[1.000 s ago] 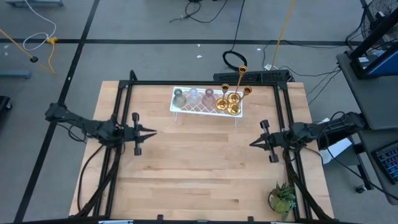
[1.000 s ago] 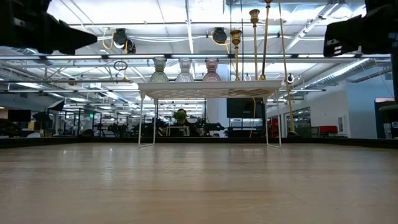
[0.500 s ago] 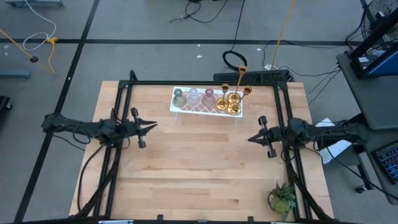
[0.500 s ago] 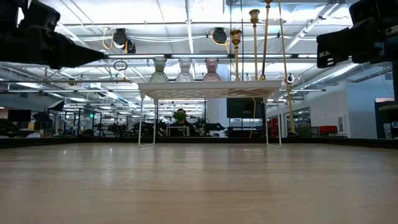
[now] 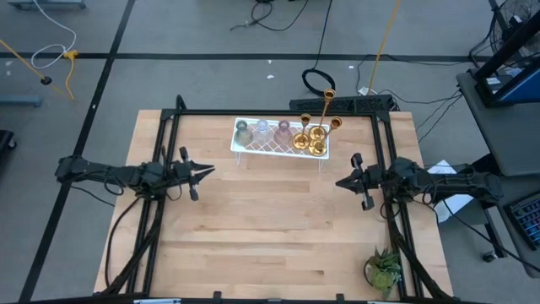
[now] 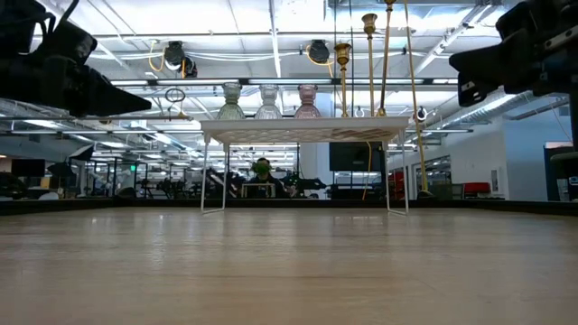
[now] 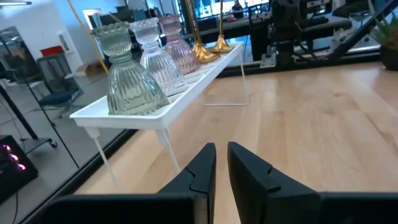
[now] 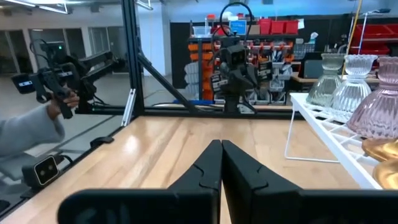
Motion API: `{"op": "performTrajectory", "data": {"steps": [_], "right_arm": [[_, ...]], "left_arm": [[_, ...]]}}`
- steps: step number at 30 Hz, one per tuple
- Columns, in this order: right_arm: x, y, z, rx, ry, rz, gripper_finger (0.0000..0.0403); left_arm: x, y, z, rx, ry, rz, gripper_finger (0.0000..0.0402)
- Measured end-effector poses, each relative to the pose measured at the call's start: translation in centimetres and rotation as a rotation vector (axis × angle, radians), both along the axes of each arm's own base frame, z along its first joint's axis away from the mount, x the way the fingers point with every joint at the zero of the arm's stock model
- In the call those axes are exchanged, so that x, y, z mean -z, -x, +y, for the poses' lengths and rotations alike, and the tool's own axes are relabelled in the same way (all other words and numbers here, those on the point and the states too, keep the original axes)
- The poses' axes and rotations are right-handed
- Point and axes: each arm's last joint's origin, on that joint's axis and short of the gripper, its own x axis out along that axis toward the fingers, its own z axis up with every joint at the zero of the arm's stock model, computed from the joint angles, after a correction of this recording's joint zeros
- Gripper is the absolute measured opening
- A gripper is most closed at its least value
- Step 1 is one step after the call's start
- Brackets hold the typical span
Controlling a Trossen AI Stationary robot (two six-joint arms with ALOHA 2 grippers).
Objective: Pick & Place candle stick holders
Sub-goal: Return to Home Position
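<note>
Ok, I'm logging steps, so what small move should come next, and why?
Probably pull the left arm and right arm to their rest pose: all six candle stick holders stand on the white tray, and both jaws look shut and empty.

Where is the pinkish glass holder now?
High view: pinkish glass holder on the white tray at the table's far edge, between the clear glass holder and gold holders.

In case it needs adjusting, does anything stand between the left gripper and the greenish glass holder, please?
Nothing visible: only bare tabletop lies between the left gripper and the greenish glass holder on its tray.
</note>
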Motion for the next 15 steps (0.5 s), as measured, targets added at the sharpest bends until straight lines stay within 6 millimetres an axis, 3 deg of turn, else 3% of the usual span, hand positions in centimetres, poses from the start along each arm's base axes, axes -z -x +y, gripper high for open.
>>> {"op": "performTrajectory", "data": {"steps": [15], "right_arm": [[0.02,0.00,-0.01,0.005,0.026,-0.004,0.0000]], "left_arm": [[0.00,0.00,0.01,-0.004,0.003,-0.001,0.0049]]}}
